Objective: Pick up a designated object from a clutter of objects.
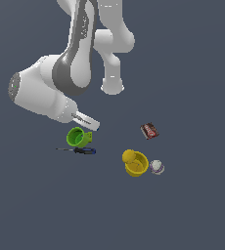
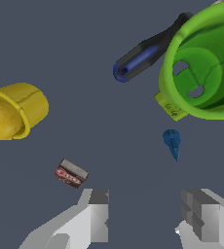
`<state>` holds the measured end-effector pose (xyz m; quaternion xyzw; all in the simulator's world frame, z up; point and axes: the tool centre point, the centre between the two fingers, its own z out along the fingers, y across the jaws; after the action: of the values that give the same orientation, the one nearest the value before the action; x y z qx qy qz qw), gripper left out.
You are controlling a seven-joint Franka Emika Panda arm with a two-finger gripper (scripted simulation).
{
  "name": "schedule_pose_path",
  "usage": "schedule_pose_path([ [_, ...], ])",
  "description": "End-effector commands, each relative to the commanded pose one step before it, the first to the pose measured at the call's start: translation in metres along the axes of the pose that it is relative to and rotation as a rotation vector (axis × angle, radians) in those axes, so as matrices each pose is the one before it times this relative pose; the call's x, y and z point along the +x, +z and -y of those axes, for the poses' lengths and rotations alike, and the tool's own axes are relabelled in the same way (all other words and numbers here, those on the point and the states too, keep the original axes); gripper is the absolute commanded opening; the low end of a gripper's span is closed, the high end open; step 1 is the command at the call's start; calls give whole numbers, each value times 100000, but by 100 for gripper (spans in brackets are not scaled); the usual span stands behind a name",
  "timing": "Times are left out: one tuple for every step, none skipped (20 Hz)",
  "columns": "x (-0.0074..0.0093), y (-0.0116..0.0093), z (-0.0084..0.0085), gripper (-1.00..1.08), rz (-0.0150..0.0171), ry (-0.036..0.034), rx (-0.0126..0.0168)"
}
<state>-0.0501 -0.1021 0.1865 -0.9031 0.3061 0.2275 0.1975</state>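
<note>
1. Exterior view: white Panda arm (image 1: 60, 73) reaches down toward the grey floor (image 1: 192, 215), wrist low on the exterior view's left side.
2. Gripper (image 1: 87, 122) sits just above and beside the lime-green cup (image 1: 78, 137); whether they touch cannot be told from this view.
3. Wrist view: gripper (image 2: 150, 214) shows two pale fingers (image 2: 98, 214) set wide apart, nothing between them, holding nothing.
4. Lime-green cup (image 2: 201, 73) stands upright, mouth toward the wrist camera, inside wall and base visible; ahead of the open fingers, not between them.
5. Small yellow-green tab (image 2: 170, 106) sticks out at the cup rim in the wrist view; what it is unclear.
6. Blue-handled screwdriver (image 1: 80, 150) lies flat just beside the green cup in the exterior view; in the wrist view (image 2: 143, 58) its handle end points out from behind the cup, dark shaft running toward the rim.
7. Tiny blue cone-shaped piece (image 2: 173, 143) on the floor near the cup, between cup and fingers, wrist view only.
8. Yellow cup (image 1: 135, 163) well apart, toward the exterior view's right, tipped over; also in wrist view (image 2: 14, 112).
9. White ball (image 1: 156, 167) just beside the yellow cup, looks touching.
10. Dark red packet (image 1: 149, 131) lies alone, apart from the yellow cup; wrist view (image 2: 71, 173) shows it near one finger.
</note>
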Motion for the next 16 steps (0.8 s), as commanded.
schedule_pose_path([
  [1018, 494, -1649, 28, 5708, 8570, 7601],
  [457, 108, -620, 28, 2202, 3279, 3041],
  [474, 69, -602, 28, 2179, 3221, 3077],
  [490, 31, -583, 28, 2157, 3162, 3111],
  [505, -7, -565, 28, 2136, 3101, 3145],
  [518, -45, -545, 28, 2116, 3038, 3177],
  [530, -83, -525, 28, 2097, 2974, 3209],
  [541, -121, -505, 28, 2078, 2907, 3238],
  [545, -157, -480, 28, 2039, 2811, 3233],
  [526, -184, -437, 28, 1925, 2613, 3103],
  [503, -205, -396, 28, 1808, 2415, 2956],
  [479, -220, -358, 28, 1694, 2225, 2806],
  [452, -231, -321, 28, 1581, 2043, 2650],
  [425, -237, -288, 28, 1471, 1871, 2493],
  [397, -238, -258, 28, 1363, 1706, 2332],
  [369, -236, -229, 28, 1257, 1548, 2167],
])
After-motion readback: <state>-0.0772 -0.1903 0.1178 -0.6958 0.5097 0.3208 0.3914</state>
